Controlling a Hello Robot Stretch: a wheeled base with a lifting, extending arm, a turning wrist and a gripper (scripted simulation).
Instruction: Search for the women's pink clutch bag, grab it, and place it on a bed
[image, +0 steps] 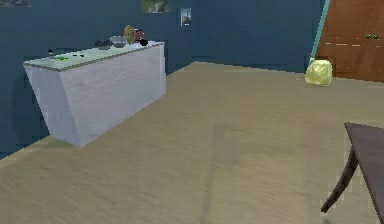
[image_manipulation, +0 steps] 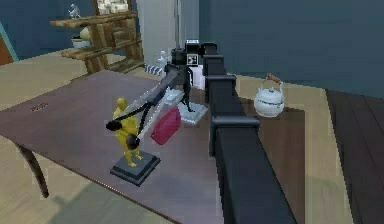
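Centrally, smooth rectangular pink bag

Bag over table, beside figurine

Dark, boxy arm
Black square-section bar in stepped segments; two white squares with black marks; dark gripper, thin grey fingers.

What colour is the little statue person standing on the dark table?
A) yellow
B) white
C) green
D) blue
A: in the arm side view the statue stands on its dark base on the table, and its figure is yellow.
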